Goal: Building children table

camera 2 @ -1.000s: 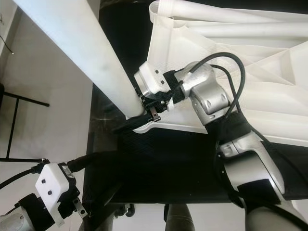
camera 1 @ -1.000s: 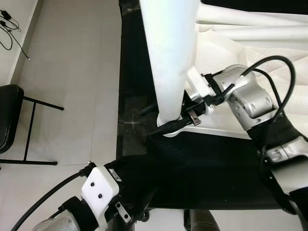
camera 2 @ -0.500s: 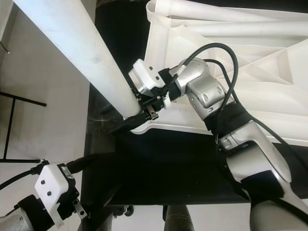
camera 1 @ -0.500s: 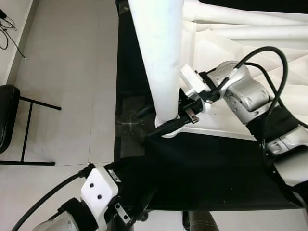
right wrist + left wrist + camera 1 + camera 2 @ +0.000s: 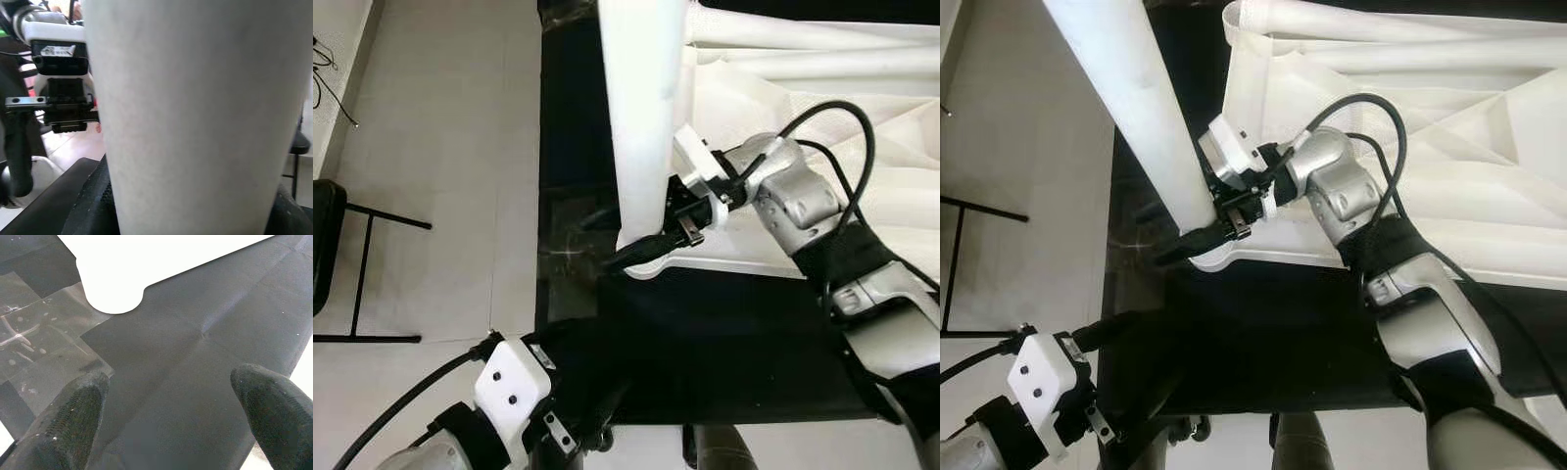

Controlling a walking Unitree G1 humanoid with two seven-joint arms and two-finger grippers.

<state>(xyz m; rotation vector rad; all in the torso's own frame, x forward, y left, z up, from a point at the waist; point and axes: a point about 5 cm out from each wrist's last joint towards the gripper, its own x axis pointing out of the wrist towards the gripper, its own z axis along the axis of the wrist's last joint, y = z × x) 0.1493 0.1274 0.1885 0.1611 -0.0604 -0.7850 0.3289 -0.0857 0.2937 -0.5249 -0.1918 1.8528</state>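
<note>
Right hand (image 5: 651, 247): your right hand is closed around the lower end of the white table leg (image 5: 642, 108), one black finger on each side of it, close to where the leg meets the tabletop.
Table leg: it stands up towards your camera from the near left corner of the white tabletop (image 5: 822, 137); in the right wrist view its pale round surface (image 5: 195, 112) sits between the two dark fingers.
Tabletop: it lies upside down, ribs showing, on the black bench (image 5: 724, 343), with another white leg (image 5: 1410, 20) lying along its far edge.
Left hand (image 5: 166, 416): your left hand is open and holds nothing; its two fingers (image 5: 73, 421) are spread above the bench's dark surface, near your edge of it, with the rounded corner of the tabletop (image 5: 115, 289) ahead of them.
Surroundings: pale tiled floor (image 5: 440, 147) on your left, with a black chair (image 5: 325, 245) on it.
</note>
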